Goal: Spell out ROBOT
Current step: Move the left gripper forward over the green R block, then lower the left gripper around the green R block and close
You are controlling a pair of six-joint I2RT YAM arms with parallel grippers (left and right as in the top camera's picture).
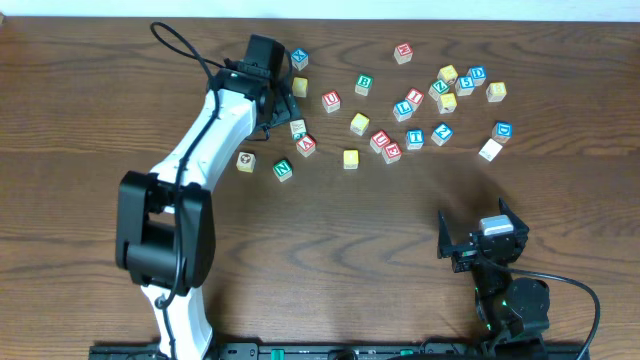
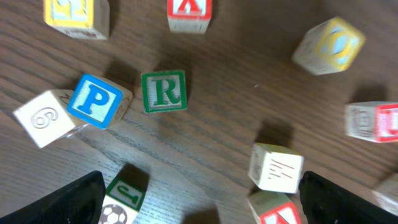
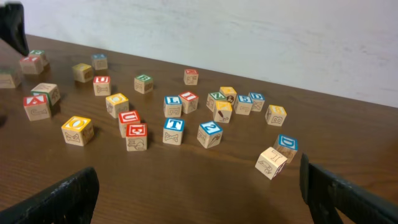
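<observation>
The green R cube [image 2: 163,91] lies on the table ahead of my left gripper [image 2: 202,208], which is open and hovers above the cubes at the back left [image 1: 283,108]. In the overhead view the arm hides the R. One yellow O cube [image 2: 329,45] sits off to its right, and another [image 3: 78,130] lies nearer the middle. A green B cube [image 1: 363,84] and a blue cube that reads as T [image 3: 174,127] lie in the scattered group. My right gripper [image 1: 480,235] rests open and empty at the front right.
Near the left fingers sit a green J cube [image 2: 127,196], a white cube [image 2: 275,167] and a red-lettered cube [image 2: 280,211]. A blue P cube [image 2: 94,101] leans on a 6 cube [image 2: 43,118]. Several more cubes spread across the back right [image 1: 470,80].
</observation>
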